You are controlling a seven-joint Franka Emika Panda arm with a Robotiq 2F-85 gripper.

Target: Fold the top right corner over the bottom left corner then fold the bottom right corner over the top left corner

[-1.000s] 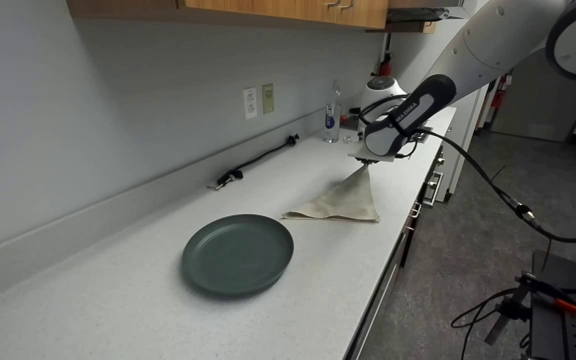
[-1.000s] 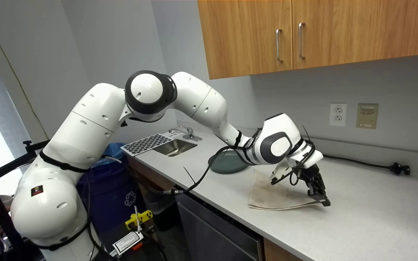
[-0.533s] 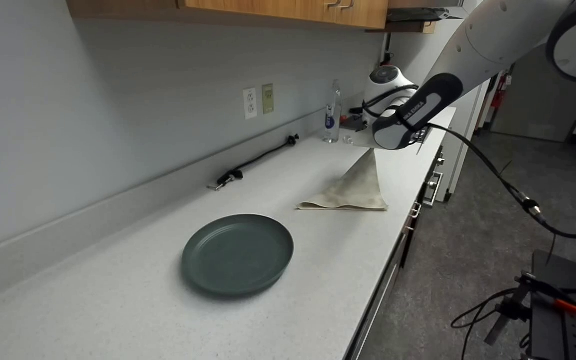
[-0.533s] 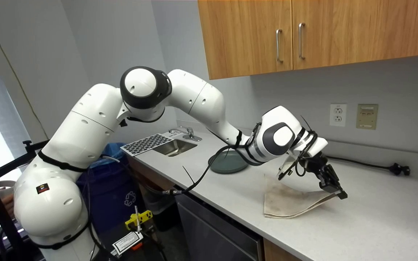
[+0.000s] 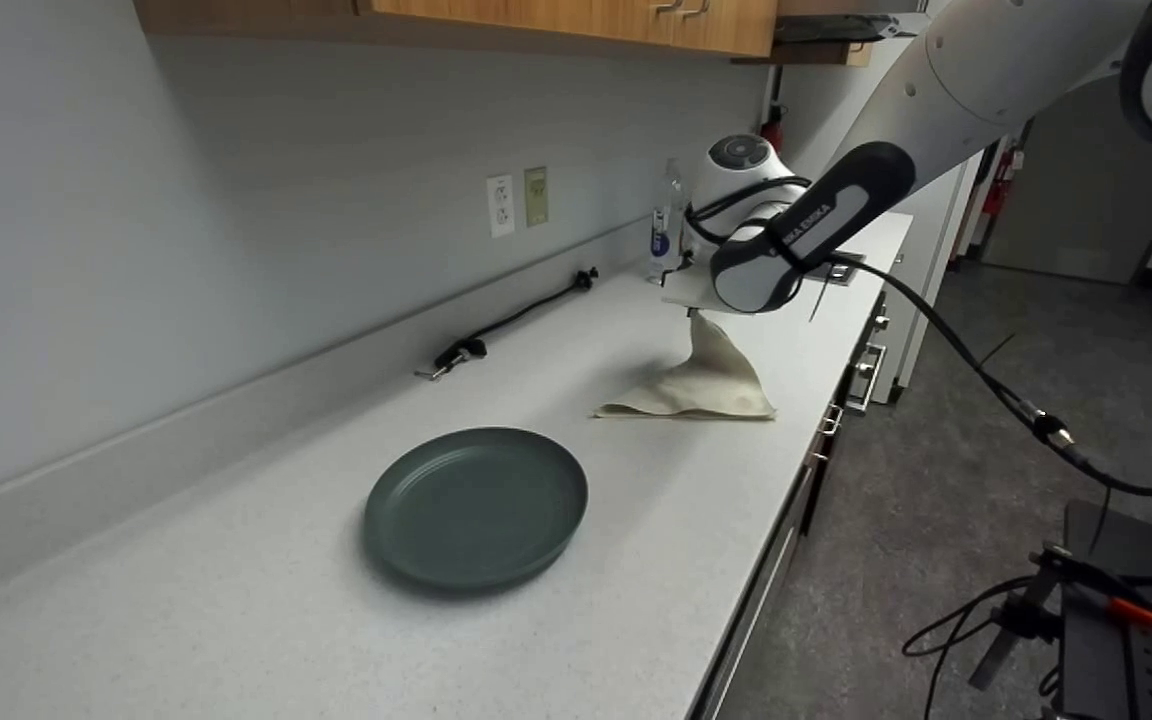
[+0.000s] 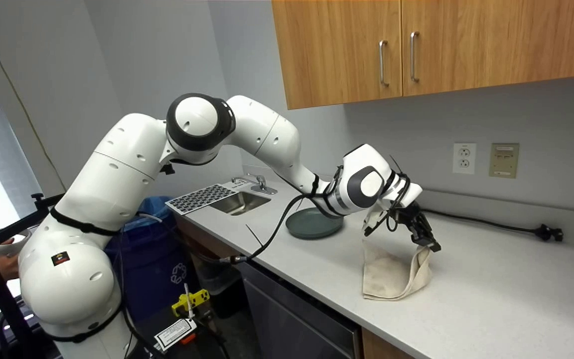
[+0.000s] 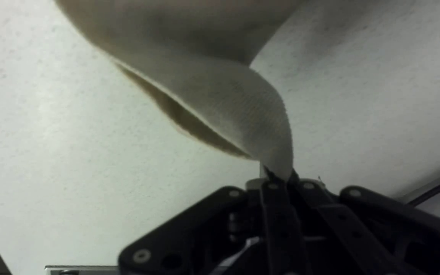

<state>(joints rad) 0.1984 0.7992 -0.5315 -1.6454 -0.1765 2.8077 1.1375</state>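
Cloth (image 6: 384,279) lies on the countertop (image 6: 516,304) close to its front edge, part of it flat, one end lifted and curled over. The gripper (image 6: 432,247) is clamped on the tip of that lifted end, tilted above the countertop in an exterior view. In the wrist view two layers of cloth part along one side. A green plate (image 5: 476,510) sits apart from the cloth, between front and back edges. Near the back edge are a black cord (image 5: 526,314) and an upright bottle (image 5: 660,243).
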